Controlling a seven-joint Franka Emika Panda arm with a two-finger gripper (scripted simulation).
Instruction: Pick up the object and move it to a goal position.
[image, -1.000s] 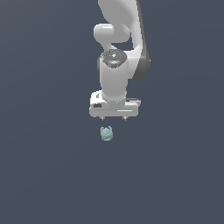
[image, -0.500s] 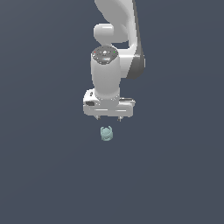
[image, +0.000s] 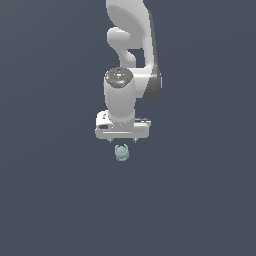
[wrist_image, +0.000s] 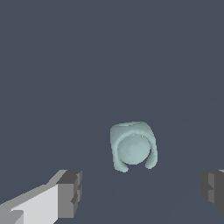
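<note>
The object (image: 121, 153) is a tiny pale teal-green lump with small prongs, lying on the dark grey floor. My white gripper (image: 123, 141) hangs just above it, and its wide body is far broader than the object. In the wrist view the object (wrist_image: 133, 150) shows a rounded face with two short prongs, and it lies ahead of the gap between my two grey fingertips (wrist_image: 70, 194), which stand far apart. The gripper (wrist_image: 142, 190) is open and holds nothing.
A plain dark grey surface (image: 200, 200) fills both views. The white arm (image: 131, 55) rises above the gripper toward the top of the exterior view.
The arm's wrist has swung toward the exterior view's left and the gripper has come lower, closer to the object. The object has not moved.
</note>
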